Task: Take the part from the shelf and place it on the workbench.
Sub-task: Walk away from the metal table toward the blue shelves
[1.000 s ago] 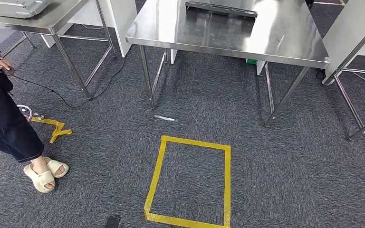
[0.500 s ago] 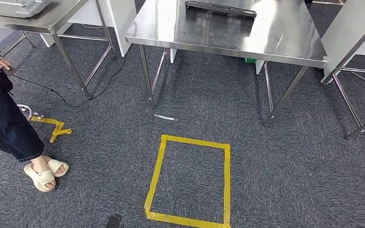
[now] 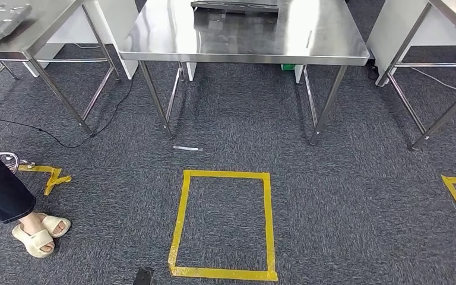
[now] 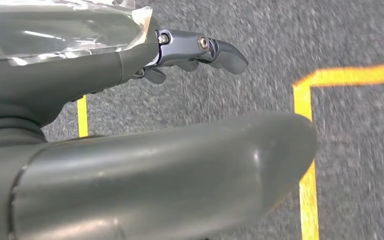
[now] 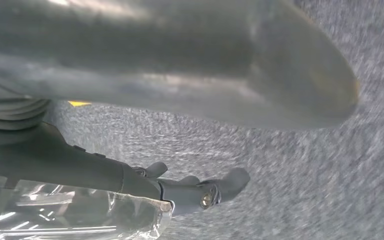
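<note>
Black flat part [image 3: 235, 6] lies crosswise on steel workbench [image 3: 309, 41] far edge

Bright glare on steel table [image 3: 243, 41]; wrist views blurred.

Workbench [image 3: 332, 44] glossy steel (mirror-like); carpet [image 3: 356, 196] rough grey weave.

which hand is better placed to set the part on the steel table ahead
Neither stands out. Left hand and right hand both hang over the carpet, well short of the workbench.
</note>
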### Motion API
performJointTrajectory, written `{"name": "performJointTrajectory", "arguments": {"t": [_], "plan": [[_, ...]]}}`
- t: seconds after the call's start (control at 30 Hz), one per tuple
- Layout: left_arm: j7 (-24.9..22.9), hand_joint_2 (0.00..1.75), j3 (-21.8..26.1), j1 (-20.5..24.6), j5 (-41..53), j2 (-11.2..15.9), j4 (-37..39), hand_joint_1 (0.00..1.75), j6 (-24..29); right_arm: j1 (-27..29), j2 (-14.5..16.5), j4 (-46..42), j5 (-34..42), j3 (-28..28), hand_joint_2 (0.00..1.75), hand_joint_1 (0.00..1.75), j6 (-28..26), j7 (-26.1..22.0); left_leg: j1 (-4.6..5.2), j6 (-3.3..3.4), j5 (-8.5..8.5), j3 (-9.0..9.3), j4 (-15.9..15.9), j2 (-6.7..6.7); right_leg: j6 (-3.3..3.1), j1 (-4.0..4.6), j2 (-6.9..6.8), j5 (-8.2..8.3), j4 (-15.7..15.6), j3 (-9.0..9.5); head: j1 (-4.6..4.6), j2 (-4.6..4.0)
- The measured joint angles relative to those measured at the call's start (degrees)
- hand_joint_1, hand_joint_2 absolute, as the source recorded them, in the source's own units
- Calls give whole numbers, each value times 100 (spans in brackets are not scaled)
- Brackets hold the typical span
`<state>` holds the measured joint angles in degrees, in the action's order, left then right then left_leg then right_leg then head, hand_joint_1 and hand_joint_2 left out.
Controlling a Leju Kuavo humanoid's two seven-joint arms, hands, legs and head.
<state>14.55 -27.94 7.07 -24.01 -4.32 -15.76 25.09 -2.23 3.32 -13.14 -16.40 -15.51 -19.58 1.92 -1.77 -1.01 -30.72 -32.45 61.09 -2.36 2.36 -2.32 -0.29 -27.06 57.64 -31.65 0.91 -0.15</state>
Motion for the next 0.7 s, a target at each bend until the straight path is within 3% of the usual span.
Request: {"name": "performJointTrajectory", "arguments": {"t": [0.07, 0.1, 0.13, 0.17, 0.2, 0.27, 0.33, 0.4, 0.43, 0.5, 0.57, 0.63, 0.67, 0.7], "plan": [[-2, 0, 4, -13, 5, -1, -2, 0, 0, -3, 5, 0, 7, -29, 0, 0, -5, 0, 11, 25, -436, -347, 799, 177, -60, 48, 106, 33, 5, -44, -21, 0], [-5, 0, 5, -19, 9, -1, -2, 0, 0, 0, 9, 0, 10, -40, 0, 0, -6, 0, 18, 47, -557, -498, 1133, 205, -80, 77, 167, 45, 7, -62, -29, 0], [-11, 0, 7, -23, 16, -1, -2, 0, 0, 7, 11, 1, 15, -49, 0, 0, -10, 0, 25, 78, -566, -568, 1286, 218, -93, 105, 232, 53, 9, -73, -29, 0], [-19, 0, 9, -23, 27, -1, -2, 0, 0, 13, 13, 1, 21, -60, 0, 0, -17, 0, 38, 121, -457, -525, 1200, 235, -103, 128, 303, 61, 10, -77, -29, 0], [-27, 0, 11, -21, 41, -1, -2, 0, 0, 16, 13, 2, 27, -73, 0, 0, -26, 0, 54, 176, -267, -378, 905, 285, -111, 144, 377, 68, 10, -76, -30, 0], [-44, 0, 16, -15, 71, 3, -2, 0, 0, 10, 28, 2, 36, -103, 0, 0, -48, -1, 80, 294, 83, 7, 128, 551, -105, 177, 510, 83, 18, -82, -27, 0], [-68, 0, 17, -11, 103, 0, -2, 0, -8, 3, 46, 2, 42, -144, 0, 0, -81, -4, 105, 333, 185, 187, -259, 728, -68, 183, 616, 107, 28, -119, -22, 0], [-109, 0, 19, -1, 130, -7, -4, 0, -34, 15, 53, 2, 50, -191, 0, 0, -111, -7, 130, 328, 208, 192, -320, 631, -1, 166, 732, 148, 19, -181, -22, 0], [-132, 0, 20, 9, 143, -8, -5, 0, -51, 25, 55, 2, 54, -211, 0, 0, -120, -8, 134, 337, 238, 197, -355, 562, 25, 164, 711, 145, 43, -223, -21, 0], [-157, 0, 24, 30, 164, -5, -7, 0, -67, 31, 54, 3, 60, -246, 0, 0, -132, -8, 121, 368, 298, 199, -426, 406, 32, 189, 476, -22, 337, -399, 15, 0], [-170, 0, 26, 30, 176, -3, -5, 0, -79, 19, 51, 3, 59, -286, 0, 0, -137, -10, 137, 392, 313, 181, -438, 232, 10, 185, 194, -367, 1033, -712, 53, 0], [-178, 0, 28, 20, 178, 1, -4, 0, -86, 24, 50, 4, 56, -317, 0, 0, -138, -11, 148, 395, 315, 163, -436, 51, 47, 158, 109, -560, 1571, -914, 56, 0], [-180, 0, 28, 20, 180, 2, -4, 0, -85, 33, 50, 4, 55, -328, 0, 0, -138, -11, 146, 394, 315, 159, -434, -26, 97, 140, 82, -531, 1542, -858, 58, 0], [-180, 0, 29, 22, 182, 3, -4, 0, -85, 41, 48, 4, 52, -337, 0, 0, -139, -10, 143, 390, 314, 161, -433, -94, 157, 120, 46, -430, 1292, -689, 57, 0]]}}
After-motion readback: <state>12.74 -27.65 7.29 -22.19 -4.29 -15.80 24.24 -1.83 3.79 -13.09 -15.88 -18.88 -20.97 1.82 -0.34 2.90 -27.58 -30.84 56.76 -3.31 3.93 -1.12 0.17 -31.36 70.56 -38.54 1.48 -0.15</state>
